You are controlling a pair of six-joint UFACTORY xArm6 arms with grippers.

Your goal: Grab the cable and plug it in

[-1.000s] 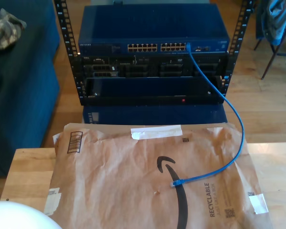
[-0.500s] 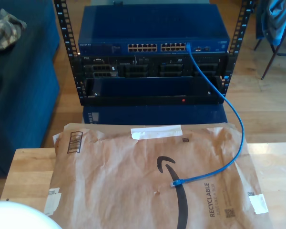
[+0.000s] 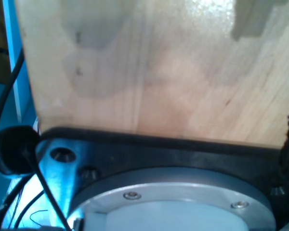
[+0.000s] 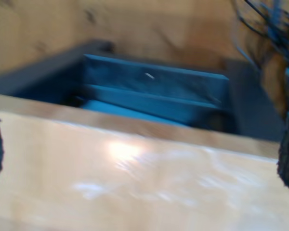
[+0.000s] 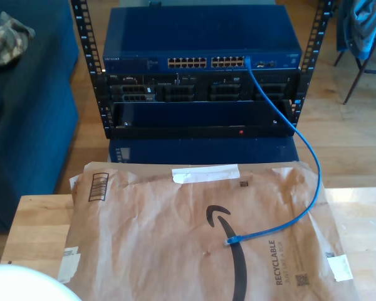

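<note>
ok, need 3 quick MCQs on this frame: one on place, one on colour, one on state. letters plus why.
1. Where does the free plug lie?
A. on the brown paper mailer
B. on the floor
C. inside the rack

2. What colour is the cable?
A. grey
B. blue
C. red

3. What state is the cable's far end in?
A. loose on the table
B. held by a gripper
C. plugged into the switch

Answers:
A, the plug rests on the mailer near its printed arrow.
B, it is bright blue along its whole run.
C, it enters a port at the exterior view's right end of the switch port row.
</note>
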